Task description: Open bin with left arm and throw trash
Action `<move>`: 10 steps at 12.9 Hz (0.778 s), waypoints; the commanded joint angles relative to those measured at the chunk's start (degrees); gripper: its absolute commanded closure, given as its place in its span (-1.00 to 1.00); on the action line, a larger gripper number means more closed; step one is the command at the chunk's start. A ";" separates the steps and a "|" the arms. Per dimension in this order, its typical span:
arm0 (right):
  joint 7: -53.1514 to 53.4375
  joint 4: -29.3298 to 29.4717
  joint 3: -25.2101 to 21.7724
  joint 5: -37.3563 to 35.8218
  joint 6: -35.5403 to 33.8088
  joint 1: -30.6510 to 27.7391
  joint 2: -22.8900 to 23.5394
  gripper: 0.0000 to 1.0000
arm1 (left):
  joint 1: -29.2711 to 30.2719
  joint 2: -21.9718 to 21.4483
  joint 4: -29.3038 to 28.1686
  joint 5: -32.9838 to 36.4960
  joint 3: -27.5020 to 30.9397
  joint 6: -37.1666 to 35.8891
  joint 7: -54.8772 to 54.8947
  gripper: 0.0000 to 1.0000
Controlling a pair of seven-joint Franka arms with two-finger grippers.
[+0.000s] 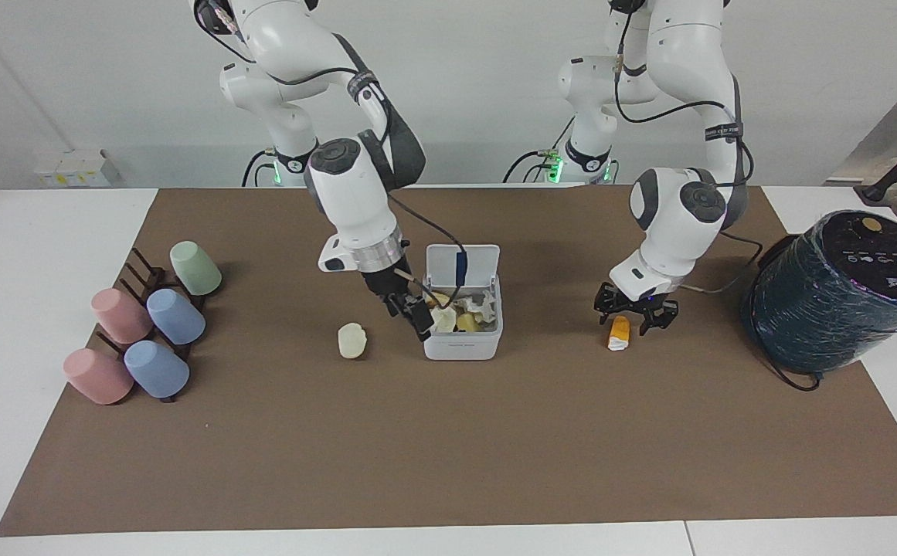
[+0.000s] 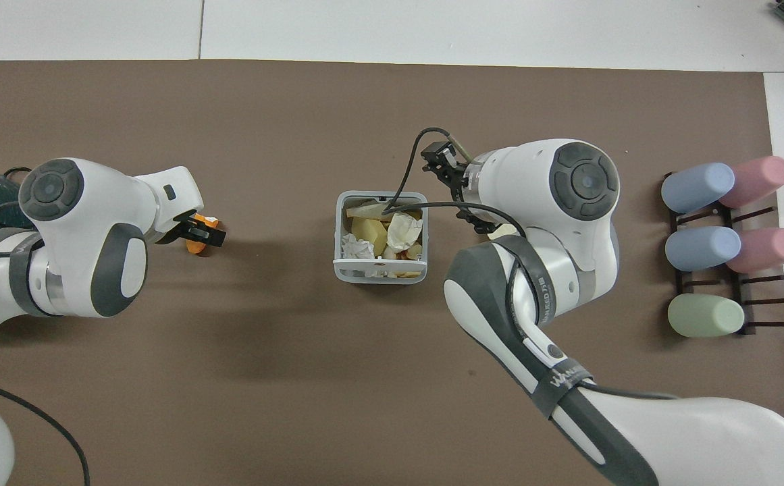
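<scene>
1. Left gripper [image 1: 634,316]: low over the orange-and-white piece [image 1: 619,332], at the left arm's end of the brown mat [image 1: 448,448]. Fingers spread, one each side of the piece's robot-side end. Contact w/ the piece: cannot tell.
2. Right gripper [image 1: 416,315]: just beside the bin [image 1: 463,349], at the wall facing the right arm's end, approx. rim height. Fingers wide apart, holding nothing.
3. Bin: mid-mat, between both grippers. Lid [image 1: 461,266] stood upright on the robot-side edge, mouth open. Contents: crumpled scraps, incl. a cream-white lump [image 2: 403,229] on top, near the wall next to the right gripper.
4. 2nd cream-white lump [image 1: 352,340]: on the mat, beside the bin toward the right arm's end, apart from the right gripper's fingers. Overhead view: mostly covered by the right arm.
5. Edges: pastel cups [image 1: 147,332] on a dark rack at the right arm's end of the mat; dark teal cylinder [image 1: 842,293] at the left arm's end, near the left gripper but not touching.
6. Room: a wide open strip of mat lay farther from the robots than the bin and both pieces.
</scene>
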 commanded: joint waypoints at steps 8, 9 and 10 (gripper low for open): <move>-25.55 -17.16 0.41 -6.32 12.47 -7.44 -3.75 -1.00 | -0.37 0.56 -2.82 1.13 0.16 5.60 1.06 0.88; -28.79 -18.84 0.41 -6.32 15.02 -7.53 -3.49 -1.00 | -0.45 1.17 -1.25 1.13 0.16 5.08 0.80 1.00; -32.99 -20.25 0.32 -6.32 16.70 -7.79 -3.40 -1.00 | -0.54 1.70 0.85 1.13 0.07 4.20 0.54 1.00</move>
